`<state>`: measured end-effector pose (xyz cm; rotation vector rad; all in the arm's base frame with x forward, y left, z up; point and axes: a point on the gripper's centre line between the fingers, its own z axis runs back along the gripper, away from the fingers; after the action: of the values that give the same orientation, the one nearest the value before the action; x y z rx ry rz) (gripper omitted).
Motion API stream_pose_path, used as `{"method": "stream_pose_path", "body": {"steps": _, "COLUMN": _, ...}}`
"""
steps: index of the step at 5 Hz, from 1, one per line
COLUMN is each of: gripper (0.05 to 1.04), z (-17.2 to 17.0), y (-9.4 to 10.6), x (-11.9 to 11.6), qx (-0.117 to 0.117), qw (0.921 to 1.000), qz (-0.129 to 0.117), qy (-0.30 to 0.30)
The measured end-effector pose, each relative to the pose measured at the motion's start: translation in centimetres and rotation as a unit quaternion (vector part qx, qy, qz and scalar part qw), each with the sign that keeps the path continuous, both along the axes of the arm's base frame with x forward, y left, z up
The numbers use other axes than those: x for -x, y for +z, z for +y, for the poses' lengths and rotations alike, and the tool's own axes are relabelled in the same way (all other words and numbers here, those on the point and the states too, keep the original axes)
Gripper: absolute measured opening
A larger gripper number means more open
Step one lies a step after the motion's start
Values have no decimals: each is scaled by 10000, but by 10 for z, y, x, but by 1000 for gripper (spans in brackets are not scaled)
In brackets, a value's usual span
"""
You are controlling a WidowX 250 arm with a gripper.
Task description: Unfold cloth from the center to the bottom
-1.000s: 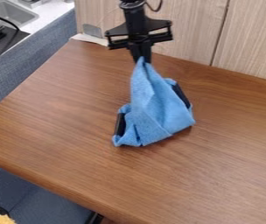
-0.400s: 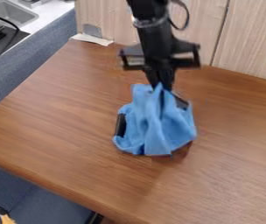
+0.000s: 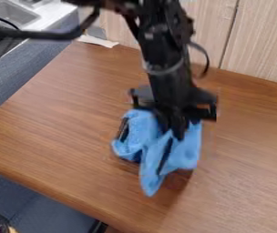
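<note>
The gripper (image 3: 178, 133) hangs over the middle of the table, its fingertips together on the upper part of the blue cloth (image 3: 185, 152). Bunched folds hang below and to both sides of the fingertips, and one pointed end reaches down toward the table's front edge. Dark strips show on the cloth, one at its left side and one running down its middle. The gripper's body covers the cloth's back part.
The brown wooden table (image 3: 62, 118) ends at a front edge running from left down to lower right. Pale wood panels (image 3: 259, 41) stand behind it. A whitish scrap (image 3: 97, 41) lies at the back left corner, and a sink (image 3: 12, 12) is farther left.
From the back of the table, the gripper has come forward and lower with its part of the cloth. The cloth has gone from a raised peak to folds hanging toward the front.
</note>
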<state>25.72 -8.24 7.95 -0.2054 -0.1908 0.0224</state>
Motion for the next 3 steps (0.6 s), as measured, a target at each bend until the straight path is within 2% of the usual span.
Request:
{"method": "stream_pose_path", "body": {"steps": 1, "gripper": 64, "z": -4, "y": -13, "x": 22, "qx": -18, "qw": 9996, "qz": 39, "qy": -267}}
{"method": "stream_pose_path", "body": {"steps": 2, "gripper": 89, "z": -2, "y": -30, "x": 31, "qx": -62, "qw": 9986, "qz": 260, "qy": -451}}
{"method": "stream_pose_path", "body": {"steps": 3, "gripper": 255, "z": 7, "y": -38, "x": 31, "qx": -244, "qw": 9981, "qz": 435, "qy": -361}}
